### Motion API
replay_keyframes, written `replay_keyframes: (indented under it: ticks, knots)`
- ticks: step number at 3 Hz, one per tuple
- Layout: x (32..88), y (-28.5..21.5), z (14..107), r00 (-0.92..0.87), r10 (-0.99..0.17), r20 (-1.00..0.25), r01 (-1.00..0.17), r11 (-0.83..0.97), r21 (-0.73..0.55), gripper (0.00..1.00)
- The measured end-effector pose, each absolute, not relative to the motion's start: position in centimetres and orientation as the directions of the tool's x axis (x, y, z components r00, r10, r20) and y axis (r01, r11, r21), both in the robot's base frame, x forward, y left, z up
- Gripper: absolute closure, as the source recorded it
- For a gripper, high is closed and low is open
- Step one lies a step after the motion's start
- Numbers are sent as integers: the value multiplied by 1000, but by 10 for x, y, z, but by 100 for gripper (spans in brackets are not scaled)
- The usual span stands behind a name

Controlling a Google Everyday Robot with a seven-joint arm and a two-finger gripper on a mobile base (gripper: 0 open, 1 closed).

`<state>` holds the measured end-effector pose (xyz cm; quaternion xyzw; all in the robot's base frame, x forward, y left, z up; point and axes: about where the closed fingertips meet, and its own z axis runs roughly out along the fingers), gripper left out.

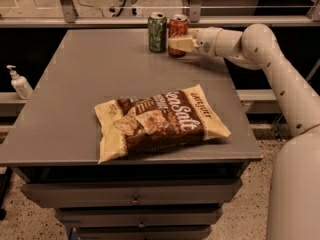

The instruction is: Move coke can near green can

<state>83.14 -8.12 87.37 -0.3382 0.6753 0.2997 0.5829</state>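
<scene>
The coke can [177, 28], red with a silver top, stands upright at the far edge of the grey table [90, 89]. The green can [157, 32] stands upright just to its left, almost touching it. My gripper [179, 45] reaches in from the right at the end of the white arm [260, 49]. Its pale fingers [183, 44] are opening around the lower part of the coke can.
A large brown and cream chip bag [160, 121] lies flat near the table's front edge. A white pump bottle [19, 83] stands on a ledge to the left. A rail and glass panel run behind the table. Drawers sit below the tabletop.
</scene>
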Motion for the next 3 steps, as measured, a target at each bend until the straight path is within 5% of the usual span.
replay_keyframes:
  ticks: [2,3]
  knots:
    - [831,-70,874,-78,-91,-993,-826,563,14,15]
    - [829,-70,874,-77,-87,-993,-828,560,15,0]
